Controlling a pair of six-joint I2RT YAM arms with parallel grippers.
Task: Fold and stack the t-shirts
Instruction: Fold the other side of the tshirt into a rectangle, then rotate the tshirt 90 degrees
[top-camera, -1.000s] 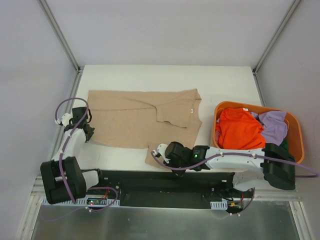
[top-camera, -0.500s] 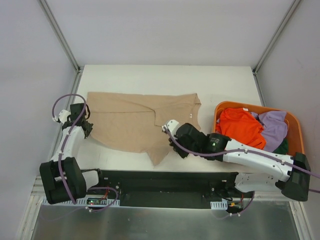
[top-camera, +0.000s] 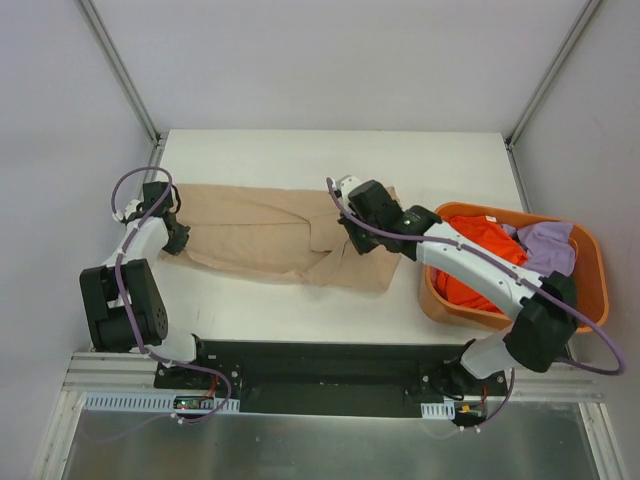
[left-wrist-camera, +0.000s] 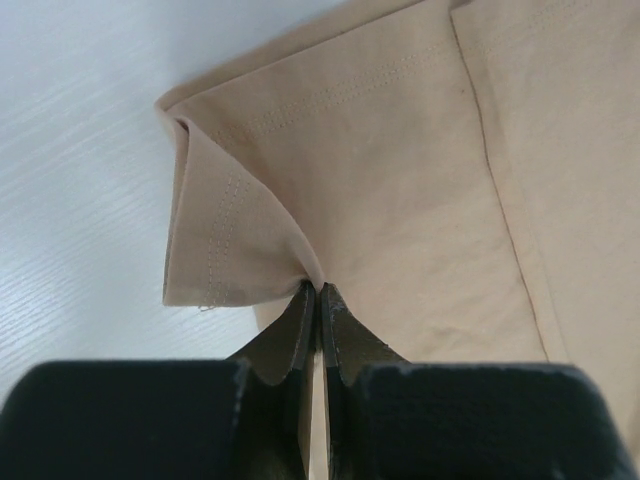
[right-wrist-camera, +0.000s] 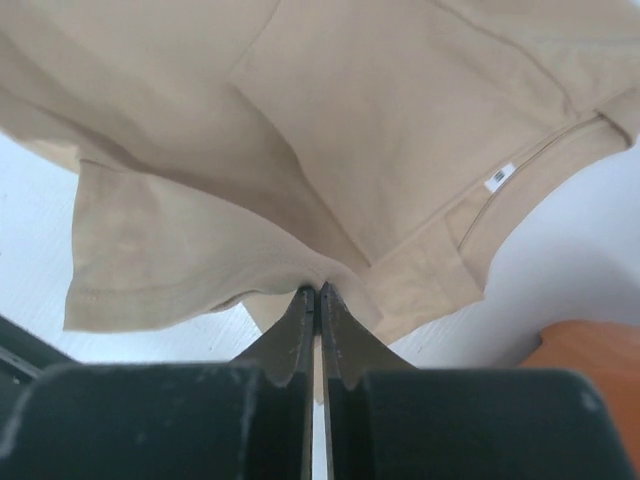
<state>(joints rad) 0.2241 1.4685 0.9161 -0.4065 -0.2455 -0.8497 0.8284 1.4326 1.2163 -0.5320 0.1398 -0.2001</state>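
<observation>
The left tool (left-wrist-camera: 318, 290) is clamping the hem corner of the tan t-shirt (top-camera: 250, 235), and the right tool (right-wrist-camera: 318, 290) is pinching a fold near its collar. The shirt is lying between them, seemingly mid second fold. Right of the right tool, the orange t-shirt (top-camera: 492, 233) and lavender t-shirt (top-camera: 548, 250) are waiting in the orange basket (top-camera: 598, 268), with nothing stacked yet. The white counter (top-camera: 300, 160) is sitting between grey walls (top-camera: 300, 60).

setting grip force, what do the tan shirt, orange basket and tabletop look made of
The tan t-shirt is soft matte cloth, likely a cotton knit: stitched hems and draping folds show. The orange basket looks like smooth moulded plastic, with an even, rigid rim. The table is a hard white surface with faint wood-like grain, probably laminate.
</observation>
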